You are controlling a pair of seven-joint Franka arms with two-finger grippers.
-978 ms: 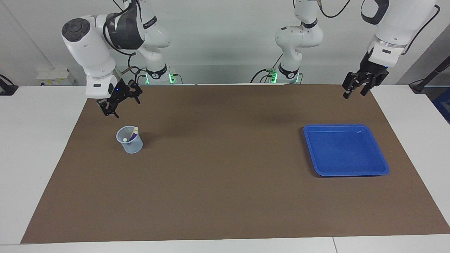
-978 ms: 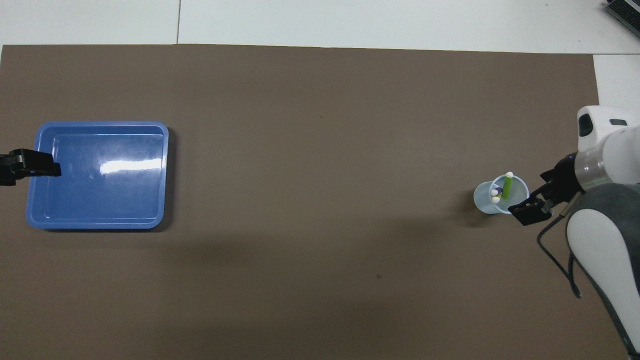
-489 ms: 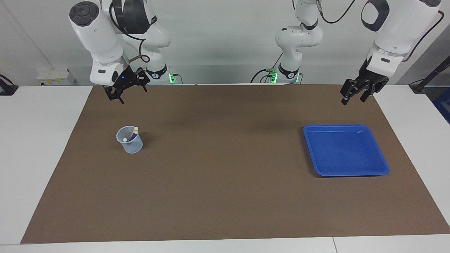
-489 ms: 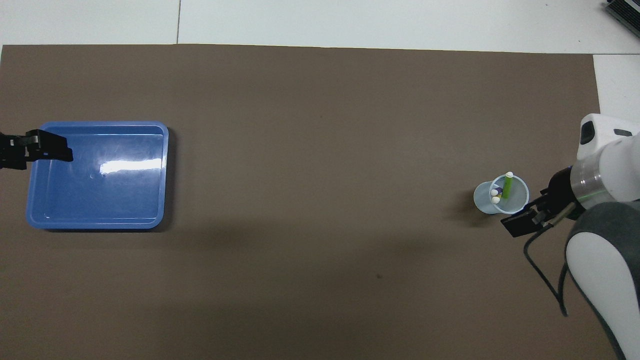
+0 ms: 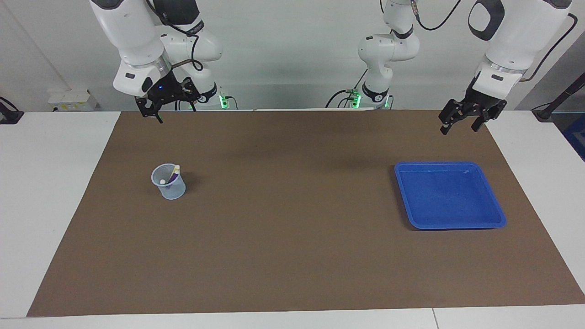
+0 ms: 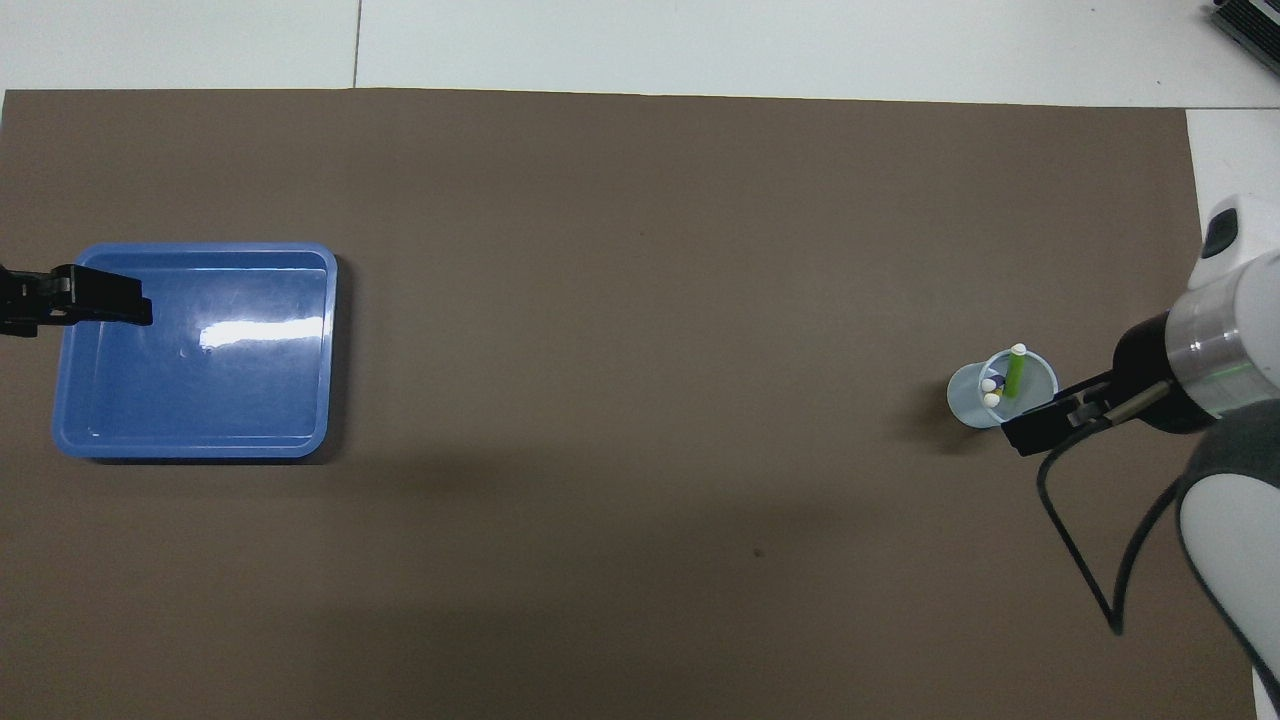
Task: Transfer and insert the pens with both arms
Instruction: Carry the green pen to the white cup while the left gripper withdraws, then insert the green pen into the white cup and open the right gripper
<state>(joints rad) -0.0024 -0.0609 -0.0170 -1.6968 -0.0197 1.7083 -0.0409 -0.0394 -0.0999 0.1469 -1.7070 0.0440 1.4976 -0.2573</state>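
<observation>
All three pens [image 6: 1003,383] stand in the cup [image 5: 169,183]. The blue tray [image 5: 450,195] lies well apart. Left gripper [image 5: 461,121] and right gripper [image 5: 170,104] hang raised with fingers spread, holding nothing.

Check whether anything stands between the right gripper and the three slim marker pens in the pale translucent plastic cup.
Nothing visible does. The pens stand caps up in the open-topped cup; the right gripper hangs high over the brown mat near the cup, only air between them.
</observation>
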